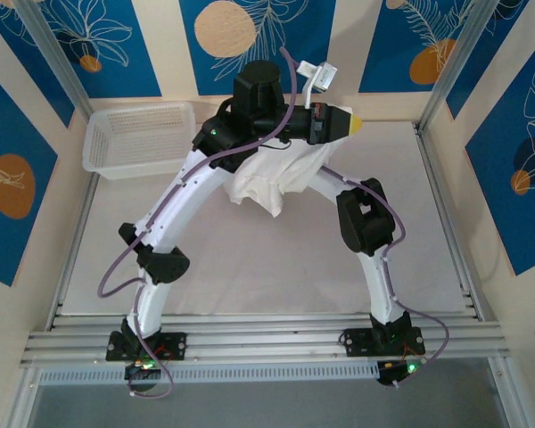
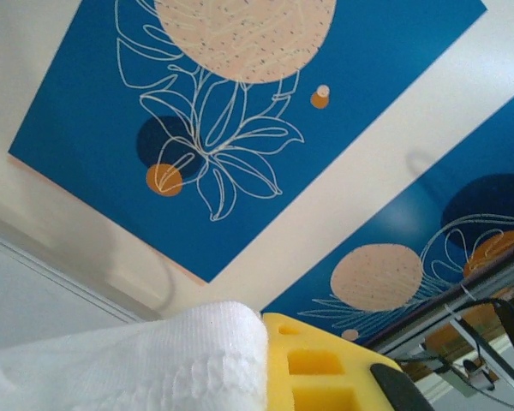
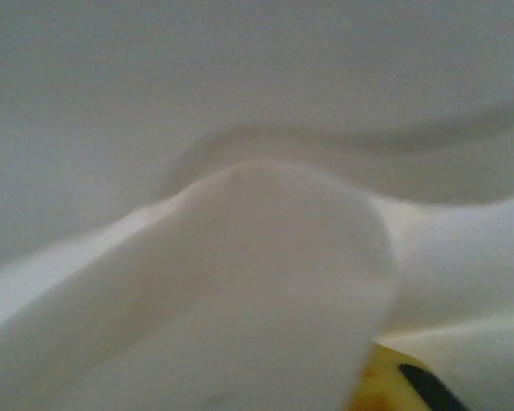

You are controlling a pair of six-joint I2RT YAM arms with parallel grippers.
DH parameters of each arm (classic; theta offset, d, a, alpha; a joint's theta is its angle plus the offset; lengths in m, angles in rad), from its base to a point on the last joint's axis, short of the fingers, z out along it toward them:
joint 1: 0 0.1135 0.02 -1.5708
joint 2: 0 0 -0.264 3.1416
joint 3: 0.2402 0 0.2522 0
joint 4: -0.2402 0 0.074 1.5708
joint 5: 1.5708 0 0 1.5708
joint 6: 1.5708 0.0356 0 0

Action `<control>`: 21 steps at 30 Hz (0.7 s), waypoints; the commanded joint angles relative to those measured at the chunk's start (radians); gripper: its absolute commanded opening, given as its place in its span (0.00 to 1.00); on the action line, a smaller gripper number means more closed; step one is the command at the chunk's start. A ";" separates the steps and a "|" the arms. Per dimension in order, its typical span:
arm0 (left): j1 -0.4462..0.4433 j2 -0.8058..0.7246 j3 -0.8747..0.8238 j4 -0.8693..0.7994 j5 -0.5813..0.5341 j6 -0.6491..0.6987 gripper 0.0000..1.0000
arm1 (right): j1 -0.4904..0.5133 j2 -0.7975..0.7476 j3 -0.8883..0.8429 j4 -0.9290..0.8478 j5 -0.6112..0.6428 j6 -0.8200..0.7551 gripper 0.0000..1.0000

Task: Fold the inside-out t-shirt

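The inside-out t-shirt (image 1: 269, 178) hangs as a bunched white bundle above the middle back of the table. My left gripper (image 1: 355, 123) is raised and points right, shut on the shirt's upper edge. In the left wrist view the ribbed white cloth (image 2: 154, 360) lies against a yellow finger (image 2: 325, 364). My right arm reaches up under the hanging shirt, which hides its gripper from above. In the right wrist view, white cloth (image 3: 240, 282) drapes over the jaws and a bit of one yellow finger (image 3: 375, 384) shows, so their state is unclear.
A white mesh basket (image 1: 138, 138) stands at the back left of the white table (image 1: 250, 267). Metal rails (image 1: 267, 339) run along the near edge, and blue patterned walls close in the back and sides.
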 commanded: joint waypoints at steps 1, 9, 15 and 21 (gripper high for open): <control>-0.031 -0.103 0.059 0.007 0.080 0.060 0.00 | -0.007 0.085 0.090 -0.221 0.106 -0.122 0.36; -0.042 -0.154 0.058 -0.094 0.038 0.181 0.00 | 0.005 0.218 0.316 -0.505 0.211 -0.342 0.86; -0.071 -0.198 0.056 -0.196 -0.075 0.338 0.00 | 0.038 0.386 0.541 -0.724 0.324 -0.502 0.89; -0.072 -0.241 0.006 -0.266 -0.156 0.392 0.00 | 0.041 0.441 0.571 -0.764 0.225 -0.517 0.62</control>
